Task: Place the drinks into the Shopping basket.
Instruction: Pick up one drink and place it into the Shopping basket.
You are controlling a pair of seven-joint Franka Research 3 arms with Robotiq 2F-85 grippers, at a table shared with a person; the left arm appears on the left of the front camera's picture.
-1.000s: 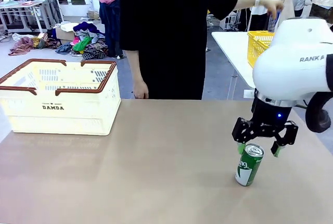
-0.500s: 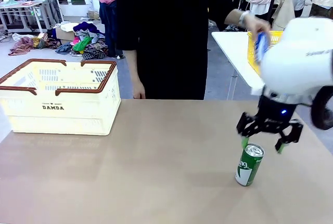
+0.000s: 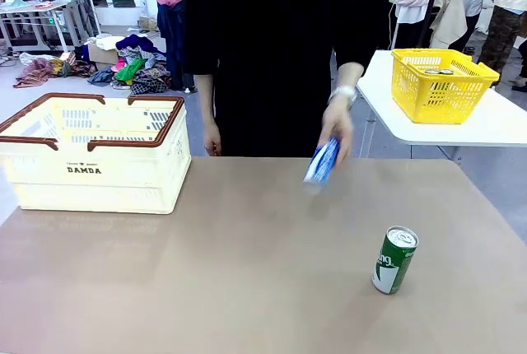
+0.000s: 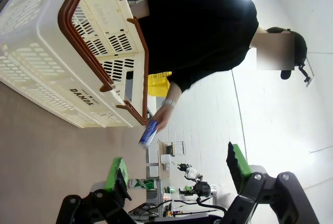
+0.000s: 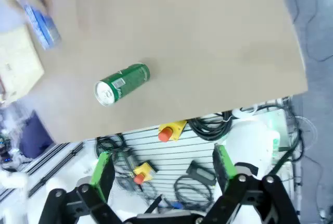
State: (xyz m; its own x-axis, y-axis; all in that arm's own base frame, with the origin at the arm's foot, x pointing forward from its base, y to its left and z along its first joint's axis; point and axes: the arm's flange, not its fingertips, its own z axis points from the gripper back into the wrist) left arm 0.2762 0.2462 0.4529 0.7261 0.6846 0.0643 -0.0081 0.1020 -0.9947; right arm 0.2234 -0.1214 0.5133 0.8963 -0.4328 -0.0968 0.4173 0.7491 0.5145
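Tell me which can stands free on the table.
The green can, upright on the table with nothing touching it. The blue can is held tilted in the person's hand, above the tabletop.

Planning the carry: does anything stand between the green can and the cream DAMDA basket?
Nothing rests on the table between the green can and the Shopping basket. The person's hand, holding a blue can, hangs over the far middle, close to that line.

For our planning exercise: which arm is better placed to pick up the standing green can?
Right. The green can stands at the right of the table, below the open right gripper; the left gripper sits by the Shopping basket.
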